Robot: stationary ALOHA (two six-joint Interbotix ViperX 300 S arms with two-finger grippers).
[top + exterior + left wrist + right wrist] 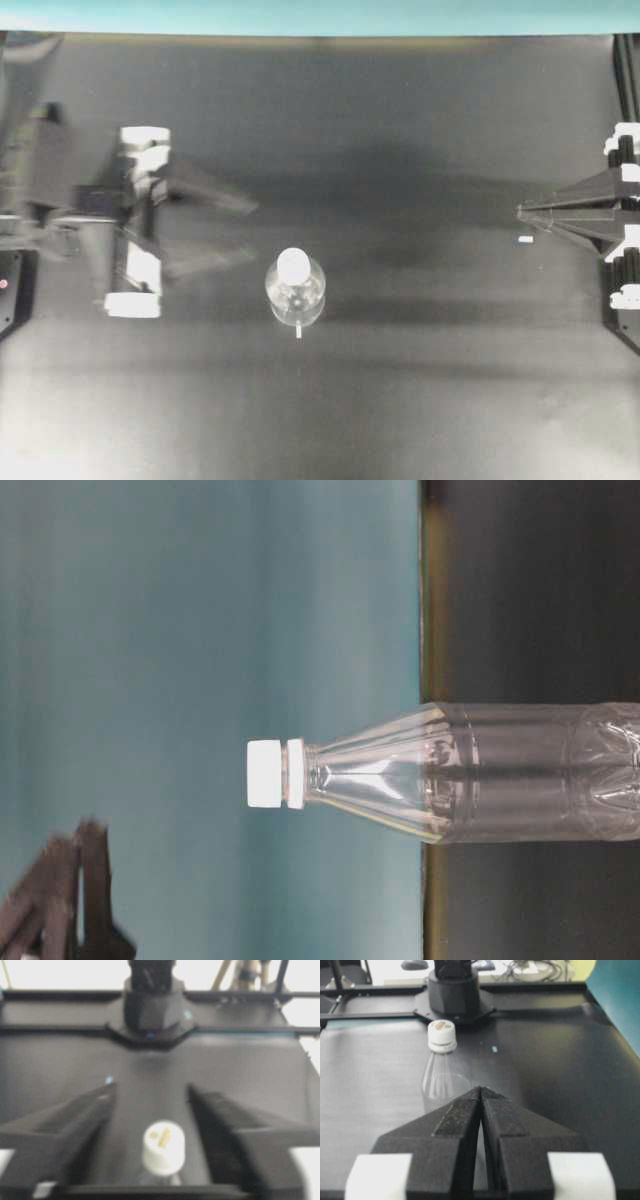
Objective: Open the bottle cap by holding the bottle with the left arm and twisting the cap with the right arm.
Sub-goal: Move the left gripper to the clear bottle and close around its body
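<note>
A: Starting w/ what's nearest the left gripper [245,235]: jaws spread wide, nothing in them. In the left wrist view the bottle cap [163,1146] sits low between the two fingers [75,1120], untouched.

B: And the bottle [295,290] itself?

A: Upright on the black table [400,400], near centre in the overhead view, about 4 o'clock from the left fingertips, just beside them but apart. Cap's on.

B: How will it handle, you reckon?

A: Looks empty & clear, so prob. light, thin-walled, glossy = slippery. Tall and narrow-necked, so easy to tip if a finger clips it. Squeeze too hard and the body likely dents. I'd grip the straight round body below the taper, not the cone. The cap's small & much narrower than the body; looks ribbed in the table-level view, which should help the twist, though I can't be sure.

B: Further out?

A: A tiny white scrap [524,240] at roughly 3 o'clock, well apart from the bottle. Just past it the right gripper [522,211], clenched tight on nothing, fingers meeting in a point per the right wrist view. Holding step not yet done.
</note>
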